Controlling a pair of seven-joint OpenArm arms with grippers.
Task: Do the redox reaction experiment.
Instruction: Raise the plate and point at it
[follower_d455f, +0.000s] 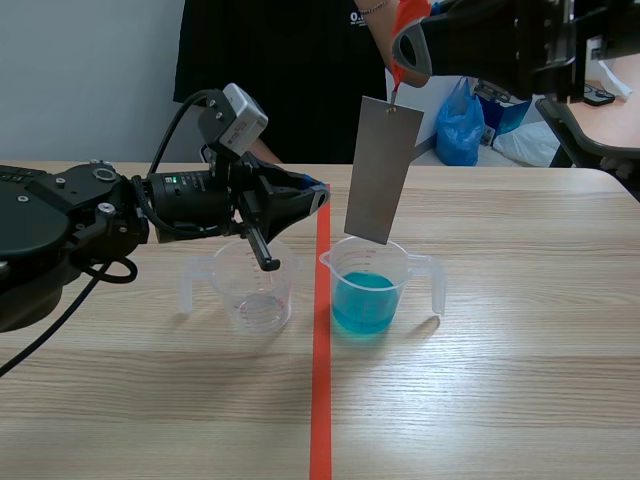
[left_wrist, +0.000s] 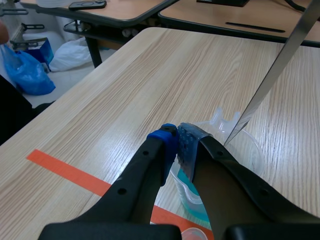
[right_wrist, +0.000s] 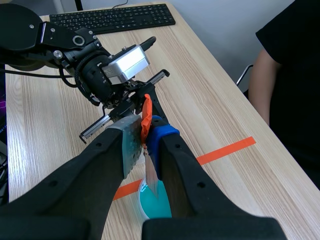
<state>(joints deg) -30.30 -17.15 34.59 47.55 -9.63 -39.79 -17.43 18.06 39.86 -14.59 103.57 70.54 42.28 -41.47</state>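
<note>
A grey metal plate (follower_d455f: 383, 168) hangs by an orange tab from my right gripper (follower_d455f: 402, 62), which is shut on the tab high over the table. The plate's lower edge sits just above the rim of a clear beaker of blue liquid (follower_d455f: 365, 290). In the right wrist view the orange tab (right_wrist: 146, 120) is pinched between my fingers, with the plate (right_wrist: 151, 175) edge-on over the blue liquid (right_wrist: 156, 206). An empty clear beaker (follower_d455f: 250, 292) stands left of the tape line. My left gripper (follower_d455f: 305, 196) hovers above it, shut on nothing; its pads (left_wrist: 186, 142) meet beside the plate (left_wrist: 275, 75).
A person in a black shirt (follower_d455f: 280, 70) sits across the table. A blue bag (follower_d455f: 460, 125) and desks lie beyond the far right edge. A keyboard (right_wrist: 115, 17) lies behind the left arm (right_wrist: 95, 70). An orange tape line (follower_d455f: 320, 400) runs between the beakers.
</note>
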